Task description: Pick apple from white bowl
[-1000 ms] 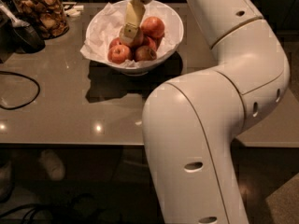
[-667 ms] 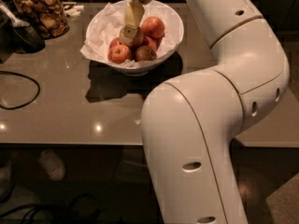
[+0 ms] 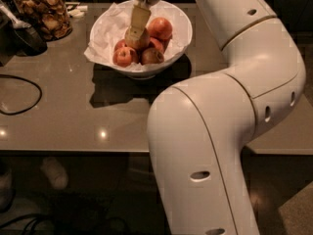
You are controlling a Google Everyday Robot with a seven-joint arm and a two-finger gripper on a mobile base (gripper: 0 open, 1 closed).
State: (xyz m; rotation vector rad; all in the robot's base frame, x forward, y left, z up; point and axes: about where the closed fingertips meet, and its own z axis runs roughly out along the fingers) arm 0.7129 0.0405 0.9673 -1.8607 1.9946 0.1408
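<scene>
Past the glass jar of brown snacks (image 3: 41,13) at far left, inside the white bowl (image 3: 182,31): gripper (image 3: 136,33) down on the yellow-green apple (image 3: 143,41) atop the pile, beside a redder apple (image 3: 160,27); cannot tell whether pinching or spread. Seems to be the grasp step, apple not yet lifted. Next calls for a firm hold on that one apple, then a straight rise clear of neighbours and rim.
</scene>
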